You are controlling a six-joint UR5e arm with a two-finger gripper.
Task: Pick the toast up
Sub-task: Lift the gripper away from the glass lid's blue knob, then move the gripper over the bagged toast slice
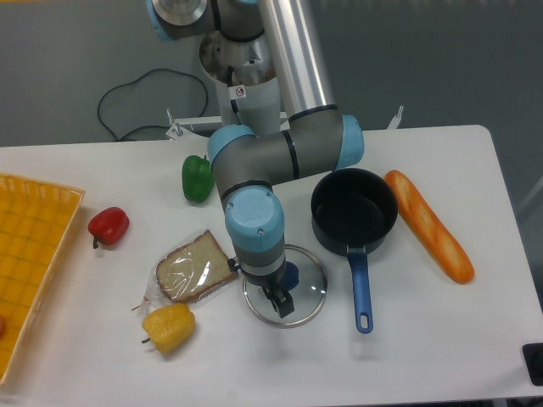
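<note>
While the arm hangs low over the middle of the white surface [424,356], nothing has been picked up yet, so this looks like the approach step. Starting at the far left, a yellow tray [34,246] runs off the edge of the view. Next comes a red pepper [109,225], sitting on its own. Then a yellow pepper [169,327], and just above it, nearly touching, the toast [193,266]: a tan slice in crinkly clear wrap, lying flat and a little skewed, its right edge close to a glass lid [307,292]. Further back stands a green pepper [197,177]. Now the pincer [280,302]: it points down over that lid, just right of the toast, and it holds nothing. Its dark fingers sit close together from this angle, though I cannot tell how wide the gap really is. To the right, a dark pot [354,209] with a blue handle, and beyond it a long orange baguette [429,225], well apart from the action.

By my reckoning the next move calls for a short shift to the left, until the pincer is centred over the slice, fingers spread wide enough to straddle it, then a careful drop. That wrap looks slippery, and the yellow pepper crowds the lower edge.
</note>
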